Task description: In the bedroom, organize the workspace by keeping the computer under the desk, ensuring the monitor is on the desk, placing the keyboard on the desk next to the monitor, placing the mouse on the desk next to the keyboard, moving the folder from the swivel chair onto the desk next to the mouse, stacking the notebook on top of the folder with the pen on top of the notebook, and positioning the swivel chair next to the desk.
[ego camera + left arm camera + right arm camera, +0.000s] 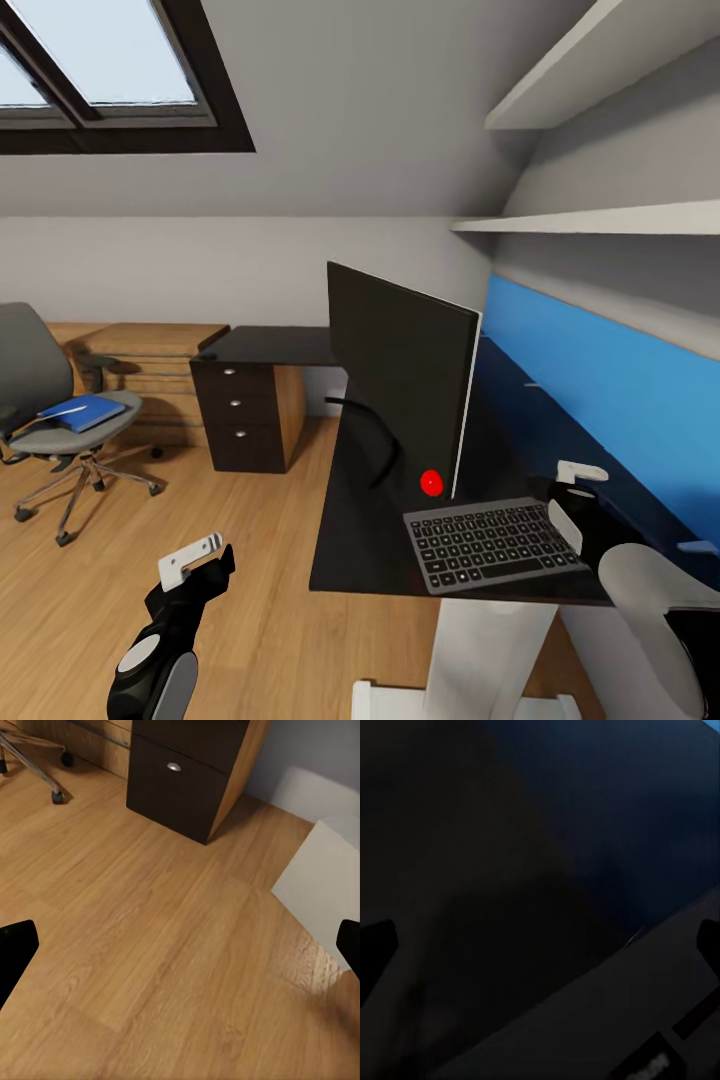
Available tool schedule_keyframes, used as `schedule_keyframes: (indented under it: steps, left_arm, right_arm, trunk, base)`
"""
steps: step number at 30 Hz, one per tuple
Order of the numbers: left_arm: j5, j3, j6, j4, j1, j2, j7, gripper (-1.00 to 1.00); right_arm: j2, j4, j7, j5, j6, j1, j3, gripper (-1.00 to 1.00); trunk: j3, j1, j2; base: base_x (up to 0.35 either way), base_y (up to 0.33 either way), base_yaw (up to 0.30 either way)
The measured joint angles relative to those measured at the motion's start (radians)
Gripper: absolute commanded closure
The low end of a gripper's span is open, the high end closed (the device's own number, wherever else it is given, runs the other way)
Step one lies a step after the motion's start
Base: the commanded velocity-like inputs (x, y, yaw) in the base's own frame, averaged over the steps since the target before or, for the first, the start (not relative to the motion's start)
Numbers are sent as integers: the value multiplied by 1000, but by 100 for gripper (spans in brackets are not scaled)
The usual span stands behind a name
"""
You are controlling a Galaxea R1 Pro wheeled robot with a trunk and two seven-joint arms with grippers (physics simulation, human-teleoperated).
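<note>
Two pincers [200,562] [575,490] look parted and empty, the right dimly seen. Monitor [400,375] and keyboard [490,545] sit on the worktop [350,540]; folder [82,411] at nine o'clock on the swivel chair [40,400].

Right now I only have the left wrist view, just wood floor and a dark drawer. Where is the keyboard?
Observer: The keyboard lies on the desk at its near edge, in front of the monitor.
Operator: And the folder?
Observer: The blue folder lies on the seat of the swivel chair, off to the left of the desk.
Operator: Is my right gripper holding anything?
Observer: No, the right gripper is open above the desk, beside the keyboard.
</note>
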State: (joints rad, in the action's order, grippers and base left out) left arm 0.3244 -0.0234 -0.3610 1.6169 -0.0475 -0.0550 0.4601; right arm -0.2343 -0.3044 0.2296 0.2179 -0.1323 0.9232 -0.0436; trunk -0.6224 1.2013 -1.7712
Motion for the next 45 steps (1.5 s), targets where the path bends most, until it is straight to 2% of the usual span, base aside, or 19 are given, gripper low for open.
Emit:
schedule_keyframes:
  steps: [2, 17, 25, 45]
  left_arm:
    - [0, 0, 0, 0, 0, 0, 0, -100]
    - [0, 0, -4, -11, -1, 2, -3, -100]
    - [0, -1, -5, -11, -1, 1, -3, -100]
    - [1, -2, -5, -19, 0, 1, -3, -100]
  right_arm:
    - [0, -1, 0, -6, 0, 0, -2, -100]
    - [2, -1, 18, -4, 0, 0, -7, -100]
    - [5, -17, 110, -6, -40, 1, -10, -100]
    - [5, -17, 119, -14, -43, 1, -10, -100]
  trunk:
    - [-6, 8, -14]
    - [-6, 8, -14]
    - [-6, 8, -14]
    - [-6, 8, -14]
  base:
    - [0, 0, 0]
    - [-47, 0, 0]
    - [-30, 0, 0]
    - [-111, 26, 0]
